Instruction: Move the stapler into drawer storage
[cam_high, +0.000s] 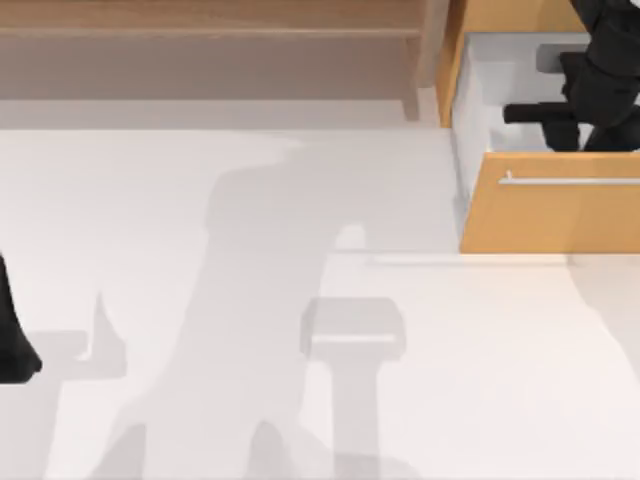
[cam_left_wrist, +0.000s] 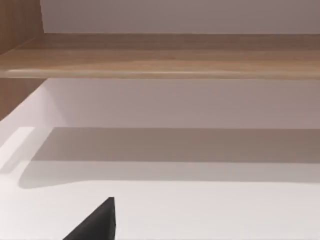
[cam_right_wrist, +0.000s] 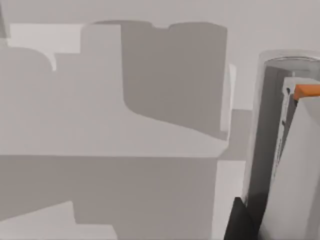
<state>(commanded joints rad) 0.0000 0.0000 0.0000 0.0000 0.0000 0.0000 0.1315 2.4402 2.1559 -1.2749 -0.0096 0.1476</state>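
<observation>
Reaching into the drawer (cam_high: 545, 210), right hand (cam_high: 560, 125) grips stapler (cam_right_wrist: 285, 160).

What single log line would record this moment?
drawer: open | right end effector: over drawer interior | stapler: at right end effector | left arm: parked, left edge

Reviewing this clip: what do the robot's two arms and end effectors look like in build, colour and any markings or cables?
Both arms are matte black. The right arm is chunky and blocky, ending in a dark two-finger end effector above the open drawer. The left arm is a dark sliver at the table's left edge; its wrist view catches one black wedge-shaped end effector tip. No cables or markings are visible.
</observation>
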